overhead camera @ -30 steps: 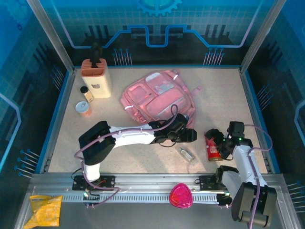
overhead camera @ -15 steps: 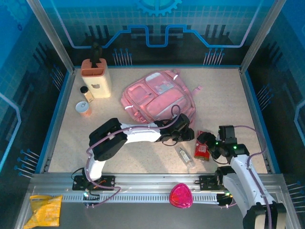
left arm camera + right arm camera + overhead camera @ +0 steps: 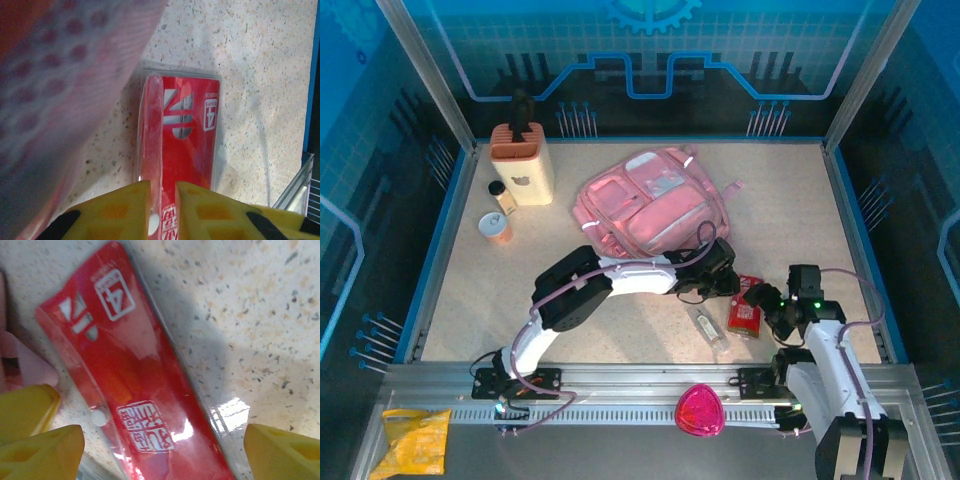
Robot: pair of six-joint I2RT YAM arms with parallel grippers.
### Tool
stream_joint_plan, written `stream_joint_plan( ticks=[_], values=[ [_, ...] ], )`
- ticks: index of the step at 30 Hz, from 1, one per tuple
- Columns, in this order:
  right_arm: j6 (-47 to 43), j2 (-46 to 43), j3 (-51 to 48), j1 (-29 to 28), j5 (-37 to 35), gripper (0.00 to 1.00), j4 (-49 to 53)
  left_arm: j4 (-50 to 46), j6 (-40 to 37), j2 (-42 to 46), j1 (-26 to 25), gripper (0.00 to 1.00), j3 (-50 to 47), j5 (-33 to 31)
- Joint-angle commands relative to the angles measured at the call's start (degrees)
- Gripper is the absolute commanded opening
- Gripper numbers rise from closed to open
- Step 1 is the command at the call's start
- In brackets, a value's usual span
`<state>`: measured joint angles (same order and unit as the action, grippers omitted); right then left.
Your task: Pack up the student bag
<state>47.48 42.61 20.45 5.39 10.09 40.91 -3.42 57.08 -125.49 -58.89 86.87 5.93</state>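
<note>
The student bag (image 3: pixel 655 205) lies flat mid-table, pink and glossy; its blurred pink mesh (image 3: pixel 60 90) shows in the left wrist view. A red pouch (image 3: pixel 745 305) in a clear sleeve lies on the table just right of the bag's near corner. My left gripper (image 3: pixel 728 282) reaches over to the pouch's far end. Its yellow jaws (image 3: pixel 162 185) stand almost together, with the snap edge of the pouch (image 3: pixel 180 145) between them. My right gripper (image 3: pixel 767 303) is open at the pouch's right side, and its fingers straddle the full width of the pouch (image 3: pixel 145 405).
A small clear bottle (image 3: pixel 708 325) lies just left of the pouch. A cream and orange holder (image 3: pixel 523 165), a small jar (image 3: pixel 502 197) and an orange tin (image 3: pixel 496 228) stand at the far left. A magenta rounded object (image 3: pixel 700 410) and a yellow packet (image 3: pixel 415 440) rest on the near rail.
The pouch has shifted left toward the bag. My left arm stretched right to reach it and its jaws narrowed. The right gripper drew back slightly and stays wide.
</note>
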Motion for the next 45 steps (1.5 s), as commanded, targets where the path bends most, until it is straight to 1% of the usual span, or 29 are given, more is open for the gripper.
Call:
stream_joint_plan(
  ticks=[1, 5, 9, 20, 24, 26, 29, 31, 35, 38, 43, 45],
  values=[
    [-0.97, 0.5, -1.71, -0.31, 2.14, 0.84, -0.9, -2.13, 0.27, -2.43, -0.08, 0.18, 2.8, 1.39],
    [-1.69, 0.37, -1.88, -0.76, 3.9, 0.84, -1.33, -0.94, 2.55, -4.62, 0.27, 0.14, 3.23, 3.53],
    [-2.33, 0.8, -2.24, -1.42, 6.4, 0.82, -2.39, -1.85, 2.68, -5.1, 0.44, 0.09, 2.98, 1.37],
    [-5.15, 0.62, -1.2, -1.7, 10.45, 0.79, -3.5, -1.49, 3.66, -6.94, 1.4, 0.02, 2.53, 2.01],
    [-6.24, 1.02, -0.89, -1.73, 12.94, 0.75, -4.78, -1.36, 4.04, -6.48, 1.5, 0.0, 1.4, 1.54],
    [-6.48, 0.64, -0.75, -1.62, 13.42, 0.7, -4.69, 0.02, 4.43, -6.03, 1.59, 0.0, 0.35, 1.71],
    [-6.76, -0.78, -0.68, -1.5, 13.27, 0.61, -4.0, 0.55, 4.54, -5.69, 1.58, 0.0, -0.12, 1.76],
    [-6.97, -1.68, -0.58, -1.49, 12.06, 0.52, -3.18, 0.43, 4.53, -5.55, 1.59, 0.0, -0.12, 1.79],
    [-6.88, -2.27, -1.02, -1.44, 12.69, 0.37, -3.77, 1.07, 4.49, -5.39, 1.58, 0.0, 0.07, 2.15],
    [-6.89, -2.18, -1.17, -1.17, 12.93, 0.24, -3.99, 0.66, 3.57, -5.29, 1.59, 0.0, 0.7, 1.97],
    [-6.05, -2.34, -1.29, -0.63, 13.94, 0.1, -4.91, 0.16, 2.68, -4.7, 1.68, 0.01, 1.49, 1.89],
    [-5.98, -2.74, -1.05, -0.58, 14.42, 0.05, -5.2, 0.05, 1.8, -4.0, 1.76, 0.03, 2.04, 2.27]
  ],
)
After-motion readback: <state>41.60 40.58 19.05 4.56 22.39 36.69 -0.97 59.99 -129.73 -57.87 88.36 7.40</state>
